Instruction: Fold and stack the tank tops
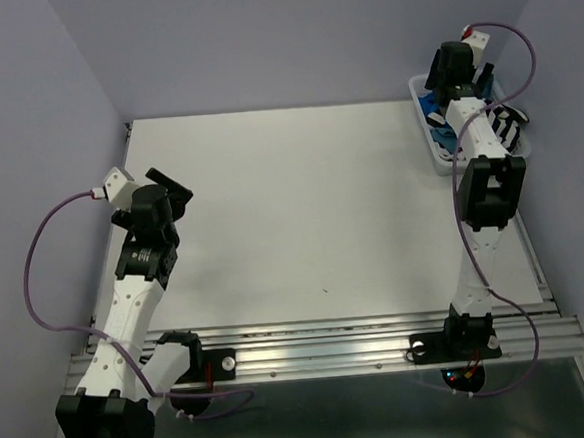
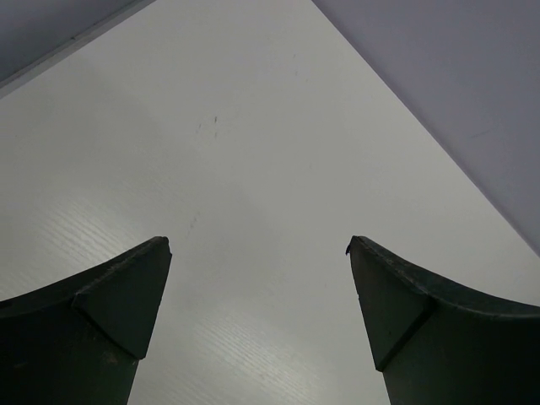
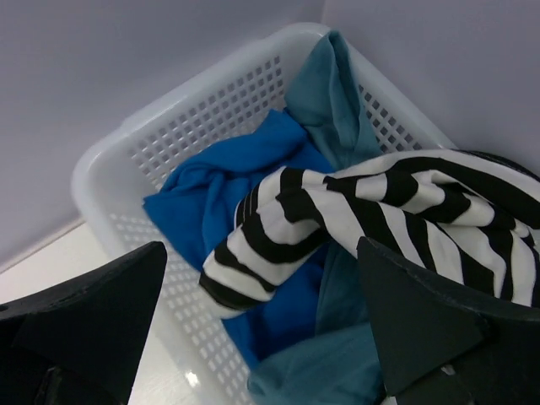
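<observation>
Bench (image 1: 312, 218): a white top filling the middle of the top view, bare across its centre, with purple-grey walls on three sides.
Left arm (image 1: 127, 301): reaches up along the bench's left edge, its wrist over the left part of the surface.
Right arm (image 1: 473, 266): stretches along the right edge to the far right corner, its wrist above the basket.
White lattice basket (image 3: 118, 143): sits in the far right corner of the bench, close to the walls, and holds all three tank tops in a crumpled heap.
Striped tank top (image 3: 405, 211): black and white, lying on top of the heap and draped toward the basket's right side.
Teal tank top (image 3: 325, 93): bunched against the far wall of the basket and running under the striped one.
Royal blue tank top (image 3: 219, 190): lies on the left side of the basket, partly beneath the striped one.
Left jaws: spread wide, nothing between them, over bare bench.
Right jaws: spread wide above the heap, gripping nothing.
</observation>
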Robot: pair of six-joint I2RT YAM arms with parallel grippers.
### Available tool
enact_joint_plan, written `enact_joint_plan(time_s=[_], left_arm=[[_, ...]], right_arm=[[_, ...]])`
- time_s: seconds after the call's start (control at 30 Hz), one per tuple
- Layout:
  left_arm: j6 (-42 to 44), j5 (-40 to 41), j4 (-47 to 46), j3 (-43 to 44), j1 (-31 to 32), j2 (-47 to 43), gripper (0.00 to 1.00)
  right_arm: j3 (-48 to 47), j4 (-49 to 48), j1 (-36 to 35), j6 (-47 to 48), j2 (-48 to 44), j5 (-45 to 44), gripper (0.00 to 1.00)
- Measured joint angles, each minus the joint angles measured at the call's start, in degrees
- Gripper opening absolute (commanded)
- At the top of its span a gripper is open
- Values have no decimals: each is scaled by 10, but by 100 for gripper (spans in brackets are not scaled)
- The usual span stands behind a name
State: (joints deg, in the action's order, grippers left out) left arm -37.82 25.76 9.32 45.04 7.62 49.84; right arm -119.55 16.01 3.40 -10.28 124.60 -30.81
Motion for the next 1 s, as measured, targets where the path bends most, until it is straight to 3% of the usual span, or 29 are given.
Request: enact_joint_plan(time_s=[0.17, 0.3, 0.37, 0.43, 0.47, 0.57, 0.6, 0.83, 1.0], left_arm=[[7, -1, -5, 5, 0, 34, 99], [10, -2, -10, 10, 0, 47, 99], [10, -3, -13, 10, 0, 51, 99], [10, -3, -16, 12, 0, 56, 99], [10, -6, -17, 14, 0, 59, 99], [10, -10, -20, 18, 0, 66, 99], [10, -12, -20, 18, 0, 66, 99], [10, -13, -22, 18, 0, 66, 99], [10, -14, -23, 18, 0, 61, 99]], right_arm=[[-128, 30, 6, 31, 134, -71, 100], [-148, 40, 16, 49, 173, -102, 99], [-145, 47, 23, 56, 175, -111, 91], [-141, 47, 28, 64, 175, -120, 75], [-138, 44, 30, 67, 175, -125, 61], [-115, 43, 34, 71, 173, -136, 30], [-104, 44, 35, 72, 172, -137, 1], [-67, 52, 37, 66, 148, -107, 1], [-42, 53, 37, 50, 68, -47, 1]])
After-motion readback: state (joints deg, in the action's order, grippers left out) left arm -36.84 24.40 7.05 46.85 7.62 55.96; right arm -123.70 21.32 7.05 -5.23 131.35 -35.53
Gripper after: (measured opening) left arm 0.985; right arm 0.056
